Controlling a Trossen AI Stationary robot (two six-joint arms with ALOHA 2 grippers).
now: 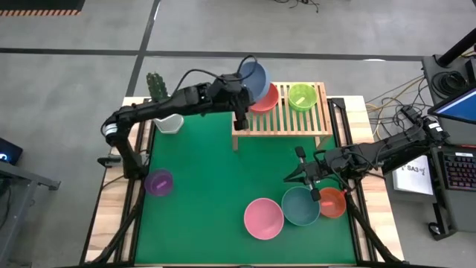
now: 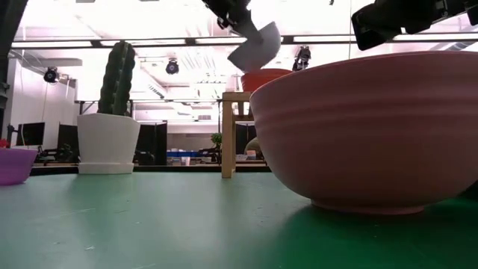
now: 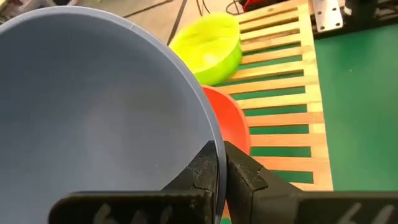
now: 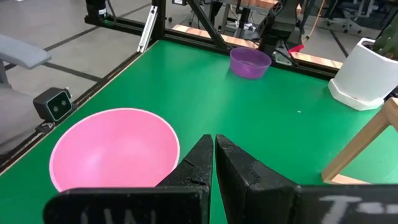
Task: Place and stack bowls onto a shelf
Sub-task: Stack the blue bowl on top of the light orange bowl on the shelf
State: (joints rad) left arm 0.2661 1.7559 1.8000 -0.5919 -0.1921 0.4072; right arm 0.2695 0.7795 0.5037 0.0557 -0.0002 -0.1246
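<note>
Above the shelf (image 1: 282,112), we see the left gripper (image 3: 217,163) pinching the rim of the blue bowl (image 3: 93,112), held tilted over the red-pink bowl (image 3: 231,119) just beyond its jaws. The right gripper (image 4: 213,152) hangs closed and empty, the pink bowl (image 4: 112,154) just beside its fingertips.

Blue bowl (image 1: 253,77): large, tilted on edge, rim pinched in the left gripper (image 3: 221,163), held above the shelf (image 1: 286,119). Red-pink bowl (image 1: 265,99): upright on the slats, just beyond that gripper's jaws. Yellow-green bowl (image 1: 302,96): upright, on the shelf's far end from it. Pink bowl (image 4: 115,155): just beside the right gripper (image 4: 214,155); teal bowl (image 1: 300,205) and red-orange bowl (image 1: 332,202) near it. Purple bowl (image 1: 158,182): well apart from both.
</note>
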